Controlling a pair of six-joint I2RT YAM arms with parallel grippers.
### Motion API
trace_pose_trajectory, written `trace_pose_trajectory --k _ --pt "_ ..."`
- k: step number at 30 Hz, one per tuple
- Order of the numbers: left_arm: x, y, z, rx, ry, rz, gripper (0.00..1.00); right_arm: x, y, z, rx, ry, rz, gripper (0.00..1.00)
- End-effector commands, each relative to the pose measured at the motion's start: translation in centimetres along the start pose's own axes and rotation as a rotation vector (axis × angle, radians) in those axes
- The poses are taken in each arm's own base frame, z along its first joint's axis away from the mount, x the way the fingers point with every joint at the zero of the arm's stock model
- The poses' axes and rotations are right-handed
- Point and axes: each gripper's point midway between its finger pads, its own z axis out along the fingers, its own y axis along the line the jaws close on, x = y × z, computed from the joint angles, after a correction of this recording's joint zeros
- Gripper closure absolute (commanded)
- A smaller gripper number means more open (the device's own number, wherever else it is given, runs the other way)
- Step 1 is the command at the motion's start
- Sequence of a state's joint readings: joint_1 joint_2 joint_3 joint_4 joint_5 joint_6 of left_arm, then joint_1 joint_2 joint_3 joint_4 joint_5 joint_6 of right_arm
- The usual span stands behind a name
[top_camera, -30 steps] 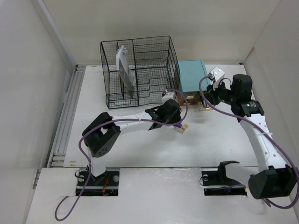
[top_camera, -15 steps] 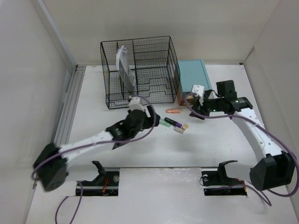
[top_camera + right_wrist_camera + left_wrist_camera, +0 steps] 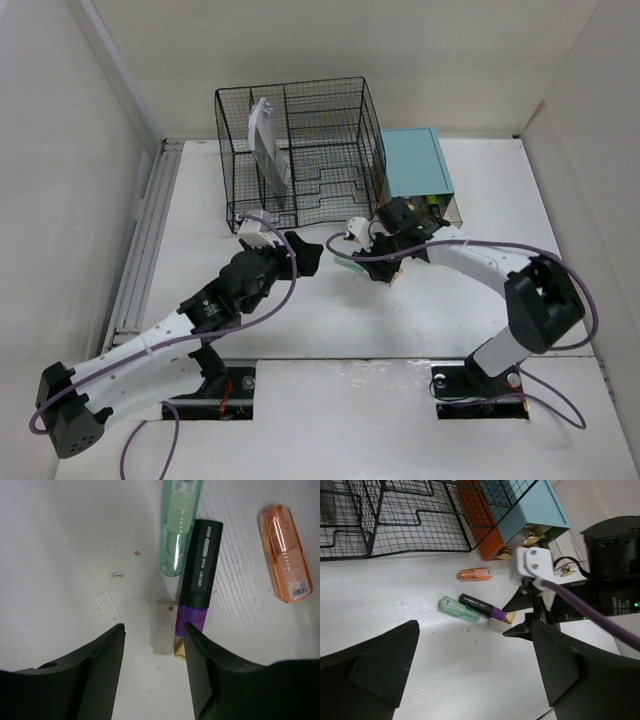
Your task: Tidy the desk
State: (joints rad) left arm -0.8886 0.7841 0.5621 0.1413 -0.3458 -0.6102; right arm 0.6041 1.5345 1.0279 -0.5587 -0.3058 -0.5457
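Observation:
On the white desk (image 3: 440,315), in front of the teal box, lie a black and purple marker (image 3: 200,572), a clear green tube (image 3: 179,527), an orange capped tube (image 3: 285,555) and a small white eraser (image 3: 164,627). My right gripper (image 3: 153,626) hangs just above them, open, its fingers either side of the eraser and the marker's purple end. From above, the right gripper (image 3: 378,268) covers most of these items. My left gripper (image 3: 474,625) stands wide open and empty over bare desk, left of the items; in the top view this left gripper (image 3: 303,255) is clear of the right one.
A black wire-mesh rack (image 3: 295,150) holding a grey upright item (image 3: 268,150) stands at the back. A teal box (image 3: 415,165) with wooden drawers and brass knobs (image 3: 506,555) sits right of it. White walls (image 3: 100,150) bound the desk.
The left gripper drew back leftward from the items and opened wide. The right gripper swung from the teal box's drawers down over the marker and eraser, opening as it came.

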Motion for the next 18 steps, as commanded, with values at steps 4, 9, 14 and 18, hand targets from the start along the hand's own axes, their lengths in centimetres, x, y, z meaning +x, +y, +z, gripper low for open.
trace_pose_trajectory --k 4,9,14,18 --pt "-1.5 0.4 -1.8 0.02 -0.068 -0.025 0.02 -2.8 -3.9 1.0 0.166 -0.02 0.074 0.43" --pt "-1.4 0.6 -2.0 0.021 -0.07 -0.026 0.02 -2.8 -4.3 2.4 0.157 -0.001 0.088 0.42" --pt "-1.6 0.5 -2.2 0.026 -0.076 -0.03 0.02 -2.1 -4.4 3.5 0.139 0.034 0.098 0.42" --pt "-1.8 0.3 -2.4 0.038 -0.077 -0.033 0.02 -2.0 -4.3 4.1 0.125 0.042 0.101 0.42"
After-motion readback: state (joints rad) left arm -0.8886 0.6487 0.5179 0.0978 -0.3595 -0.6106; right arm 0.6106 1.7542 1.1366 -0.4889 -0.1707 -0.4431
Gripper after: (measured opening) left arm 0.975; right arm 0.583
